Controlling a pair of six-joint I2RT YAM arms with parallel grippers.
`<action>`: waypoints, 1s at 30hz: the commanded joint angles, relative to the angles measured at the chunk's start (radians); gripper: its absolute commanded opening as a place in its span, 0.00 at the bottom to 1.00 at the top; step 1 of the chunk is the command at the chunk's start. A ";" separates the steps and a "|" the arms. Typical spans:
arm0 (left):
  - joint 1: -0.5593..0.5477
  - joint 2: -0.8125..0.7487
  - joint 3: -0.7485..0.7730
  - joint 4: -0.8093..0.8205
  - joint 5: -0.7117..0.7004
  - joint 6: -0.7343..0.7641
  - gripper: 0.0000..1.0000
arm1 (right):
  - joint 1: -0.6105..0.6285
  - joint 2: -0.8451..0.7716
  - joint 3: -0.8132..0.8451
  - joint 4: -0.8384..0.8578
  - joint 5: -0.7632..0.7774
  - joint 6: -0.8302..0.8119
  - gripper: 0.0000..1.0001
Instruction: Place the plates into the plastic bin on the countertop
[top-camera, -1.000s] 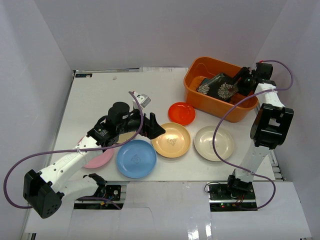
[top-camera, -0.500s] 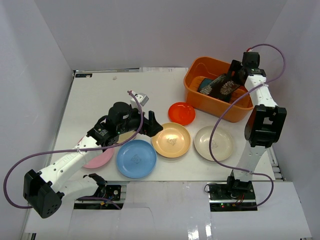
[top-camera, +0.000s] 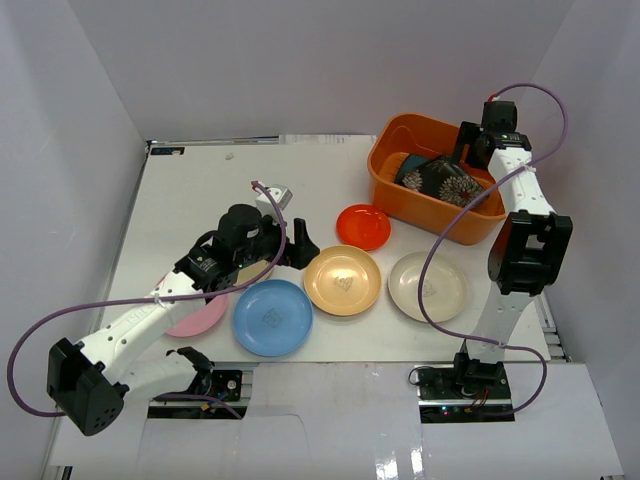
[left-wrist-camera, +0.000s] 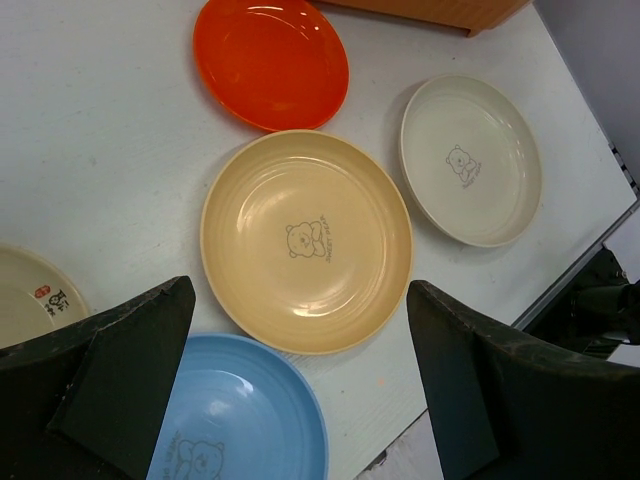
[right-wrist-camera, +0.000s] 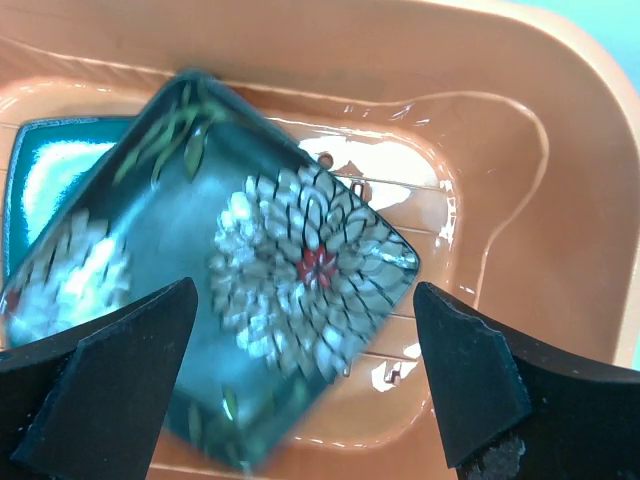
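Two arms are out over the white table (top-camera: 190, 190). My right arm stands tall at the right side, its forearm stretched toward the far end and its wrist tipped down over the orange plastic bin (top-camera: 430, 212). The right pincer (right-wrist-camera: 302, 288) is spread wide and grips nothing. Just below it, inside the bin, lies the black floral plate (right-wrist-camera: 230, 260), blurred in the wrist view. It sits skewed like a diamond and overlaps the teal plate (right-wrist-camera: 50, 170) at the bin's left end. The bin sits at the table's far right, its long axis slanting from far left to near right.

My left arm reaches low and diagonally from its near-left base toward mid-table. The left pincer (left-wrist-camera: 300, 288), fingers wide apart and empty, hangs above the yellow-orange plate (left-wrist-camera: 305, 240). Flat on the table around that plate are the red plate (top-camera: 363, 226), cream plate (top-camera: 427, 285) and blue plate (top-camera: 272, 317). The pink plate (top-camera: 200, 320) is partly under the arm, and a beige patterned plate (left-wrist-camera: 25, 295) shows at the wrist view's edge.
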 joint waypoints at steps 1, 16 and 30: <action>-0.005 -0.001 0.037 -0.005 -0.019 -0.002 0.98 | 0.009 -0.012 0.019 0.015 0.032 -0.033 0.95; -0.005 0.071 0.039 -0.017 0.035 -0.011 0.98 | 0.280 -0.332 -0.193 0.188 0.038 -0.076 0.67; -0.005 0.363 0.111 -0.103 -0.045 -0.042 0.83 | 0.581 -0.855 -1.076 0.210 -0.022 0.188 0.51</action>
